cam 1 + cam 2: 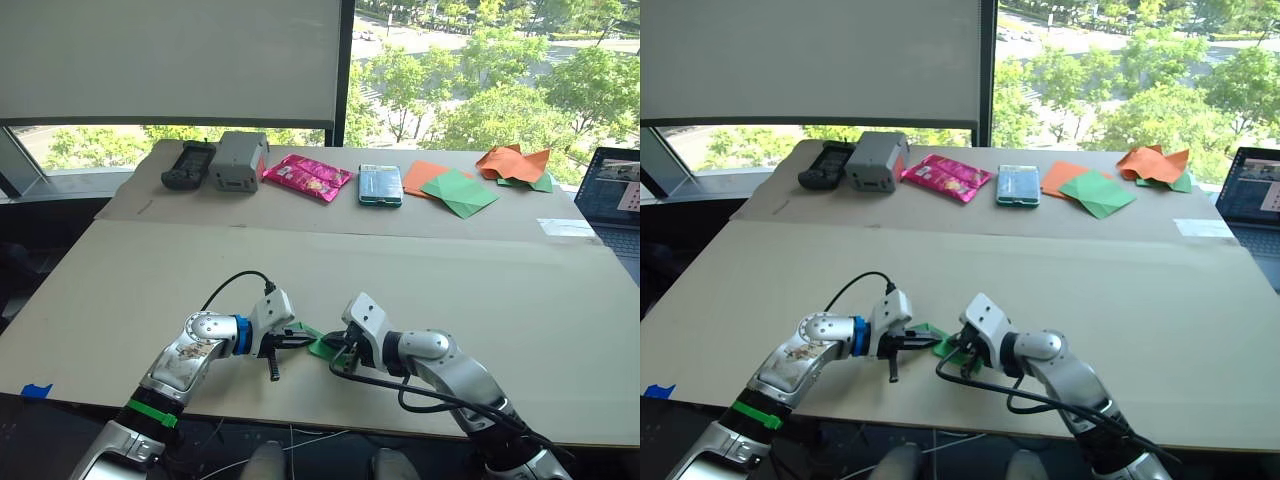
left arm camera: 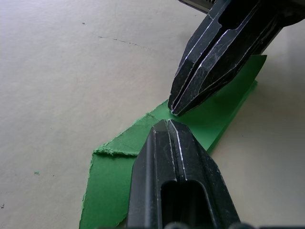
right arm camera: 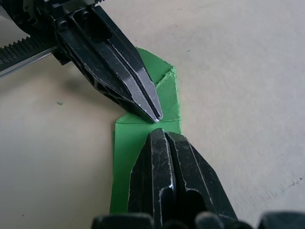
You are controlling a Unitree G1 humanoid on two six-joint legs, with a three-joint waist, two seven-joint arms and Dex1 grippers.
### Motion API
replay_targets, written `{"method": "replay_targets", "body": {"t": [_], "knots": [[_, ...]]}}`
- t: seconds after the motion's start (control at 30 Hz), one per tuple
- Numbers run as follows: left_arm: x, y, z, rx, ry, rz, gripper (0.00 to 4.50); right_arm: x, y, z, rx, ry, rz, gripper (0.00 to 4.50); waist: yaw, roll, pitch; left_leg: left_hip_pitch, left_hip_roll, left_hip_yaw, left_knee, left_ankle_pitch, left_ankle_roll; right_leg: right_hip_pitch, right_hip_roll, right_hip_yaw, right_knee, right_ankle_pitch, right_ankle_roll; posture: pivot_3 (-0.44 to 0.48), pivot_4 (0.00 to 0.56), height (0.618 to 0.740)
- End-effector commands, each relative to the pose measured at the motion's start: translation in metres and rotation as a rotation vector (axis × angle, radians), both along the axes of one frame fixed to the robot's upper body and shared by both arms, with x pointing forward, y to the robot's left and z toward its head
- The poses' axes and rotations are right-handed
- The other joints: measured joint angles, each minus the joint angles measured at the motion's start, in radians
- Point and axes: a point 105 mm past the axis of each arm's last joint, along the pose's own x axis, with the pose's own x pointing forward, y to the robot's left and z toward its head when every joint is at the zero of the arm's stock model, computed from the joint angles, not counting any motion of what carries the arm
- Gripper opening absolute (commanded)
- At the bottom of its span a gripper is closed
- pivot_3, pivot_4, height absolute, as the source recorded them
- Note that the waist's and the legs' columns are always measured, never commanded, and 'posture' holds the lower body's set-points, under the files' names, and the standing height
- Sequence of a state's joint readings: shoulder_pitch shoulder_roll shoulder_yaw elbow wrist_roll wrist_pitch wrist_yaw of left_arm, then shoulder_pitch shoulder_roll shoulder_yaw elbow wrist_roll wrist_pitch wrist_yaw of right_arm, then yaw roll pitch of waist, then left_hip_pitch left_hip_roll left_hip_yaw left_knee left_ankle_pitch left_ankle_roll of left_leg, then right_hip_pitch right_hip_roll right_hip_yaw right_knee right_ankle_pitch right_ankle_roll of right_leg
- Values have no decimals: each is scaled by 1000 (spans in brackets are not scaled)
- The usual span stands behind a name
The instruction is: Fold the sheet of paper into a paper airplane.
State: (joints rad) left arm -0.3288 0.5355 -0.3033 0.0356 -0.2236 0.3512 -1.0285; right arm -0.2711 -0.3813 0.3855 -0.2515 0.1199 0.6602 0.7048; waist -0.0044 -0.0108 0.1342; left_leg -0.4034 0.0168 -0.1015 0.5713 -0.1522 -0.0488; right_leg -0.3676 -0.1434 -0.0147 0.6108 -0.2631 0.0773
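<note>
The sheet of paper, bright green and folded into a small narrow layered piece, lies flat near the table's front edge. My left gripper comes in from the left, shut, with its tip resting on the paper. My right gripper comes in from the right, also shut, and its tip presses the same piece. The two tips nearly touch over a diagonal crease. In the left wrist view a raised, rough-edged fold stands beside my left gripper. My arms hide much of the paper in the head views.
Along the back of the table stand a black controller, a grey box, a pink packet, a teal pack, flat orange and green sheets and crumpled orange paper. A laptop sits at the far right.
</note>
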Motion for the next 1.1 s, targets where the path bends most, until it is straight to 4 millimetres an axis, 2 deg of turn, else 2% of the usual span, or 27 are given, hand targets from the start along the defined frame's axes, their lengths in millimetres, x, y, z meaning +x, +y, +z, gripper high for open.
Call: {"method": "replay_targets", "body": {"t": [0.03, 0.23, 0.4, 1.1], "knots": [[-5, 6, -12, 51, 32, 13, 0, -3, -11, -24, -98, 81, -34, 24, 0, 1, -3, 0, 0, 0, 0, 0, 0, 0, 0, 0, 0, 0, 0, 0, 150, 706], [-9, 6, -14, 52, 33, 14, 0, -3, -20, -38, -153, 157, -73, 24, -1, 2, -10, 0, 0, 0, 0, 0, 0, 0, 0, 0, 0, 0, 0, 0, 150, 706], [-10, 6, -15, 55, 36, 18, 0, -11, -27, -47, -187, 197, -69, 24, 1, 3, -13, 0, 0, 0, 0, 0, 0, 1, 0, 0, 0, 0, 0, 0, 150, 706], [-8, 5, -20, 78, 37, 5, 0, -33, -52, -63, -234, 258, -116, 24, 18, 3, -18, 0, -1, 0, 0, 0, -1, 2, -2, -1, -3, -1, 0, 0, 150, 706]]}}
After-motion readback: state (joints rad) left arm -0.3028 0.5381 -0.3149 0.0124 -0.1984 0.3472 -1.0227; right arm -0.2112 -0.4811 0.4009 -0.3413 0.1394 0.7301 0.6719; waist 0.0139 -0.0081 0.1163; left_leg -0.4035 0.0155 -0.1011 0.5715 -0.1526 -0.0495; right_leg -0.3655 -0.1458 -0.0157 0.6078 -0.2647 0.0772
